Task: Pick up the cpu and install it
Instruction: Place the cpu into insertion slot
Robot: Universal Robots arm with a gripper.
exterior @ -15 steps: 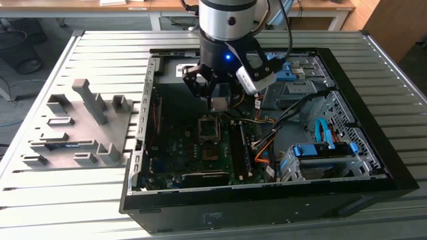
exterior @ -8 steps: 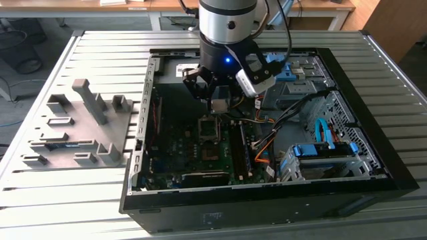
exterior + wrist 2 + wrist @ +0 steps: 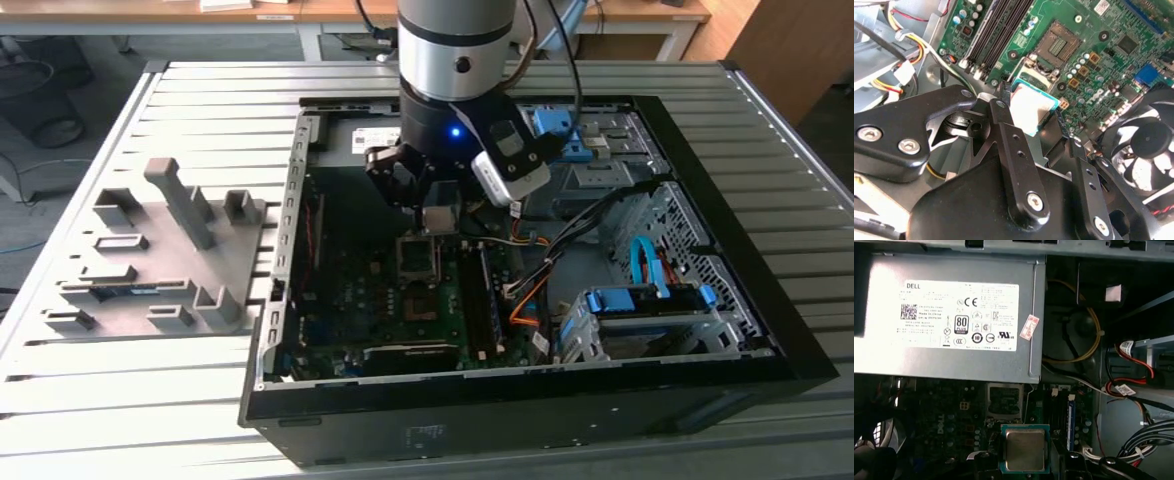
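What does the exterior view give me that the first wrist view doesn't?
Exterior view adds: the arm reaching down into the open computer case, and the grey parts holder on the exterior view's left. First wrist view adds: the grey power-supply box with its white label face-on. Shared: the cpu held above the motherboard, short of the empty socket.

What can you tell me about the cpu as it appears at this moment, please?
The cpu is a small, flat square chip with a silvery-grey metal lid on a blue-green board that shows as a thin border. It sits metal side up and roughly level, gripped by two opposite edges between the black fingers of the hand. It hangs over the green motherboard, close beside the empty socket.
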